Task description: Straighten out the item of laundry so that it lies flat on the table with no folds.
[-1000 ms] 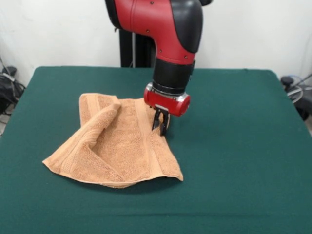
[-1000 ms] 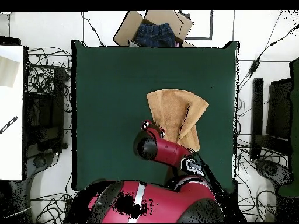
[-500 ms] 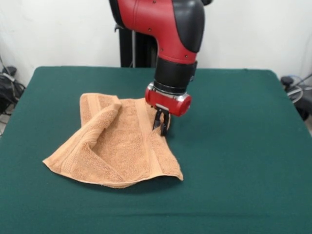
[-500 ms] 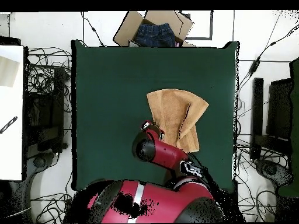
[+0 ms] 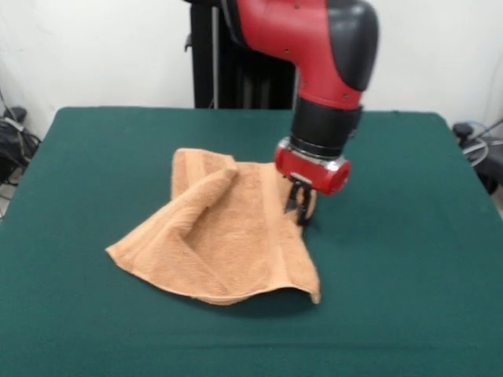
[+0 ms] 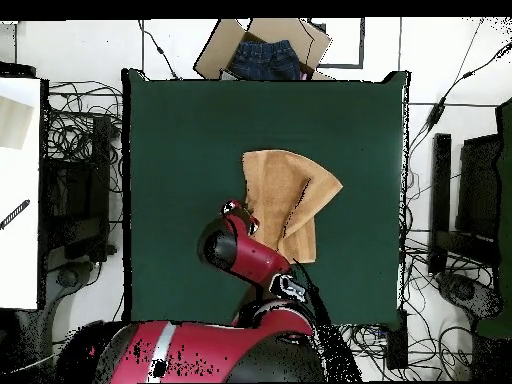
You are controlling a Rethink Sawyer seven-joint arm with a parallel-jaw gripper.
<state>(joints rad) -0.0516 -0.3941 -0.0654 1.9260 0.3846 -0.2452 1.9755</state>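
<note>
The light orange-tan towel (image 5: 224, 239) lies rumpled on the dark green table (image 5: 409, 259), with one side folded over into a raised ridge. In the overhead view the towel (image 6: 283, 190) sits right of the table's (image 6: 180, 150) middle. My gripper (image 5: 299, 210) is down at the towel's far right corner, its fingers shut on the towel's edge there. The red and black arm comes down from above in the front view; in the overhead view the gripper (image 6: 240, 213) is at the towel's lower left corner.
A cardboard box with blue jeans (image 6: 265, 55) sits beyond the table's top edge in the overhead view. Cables and equipment lie on the floor around the table. A white surface (image 6: 20, 190) stands at the left.
My gripper has moved right in the front view, dragging the towel with it by the held corner. The whole towel has shifted the same way across the table.
</note>
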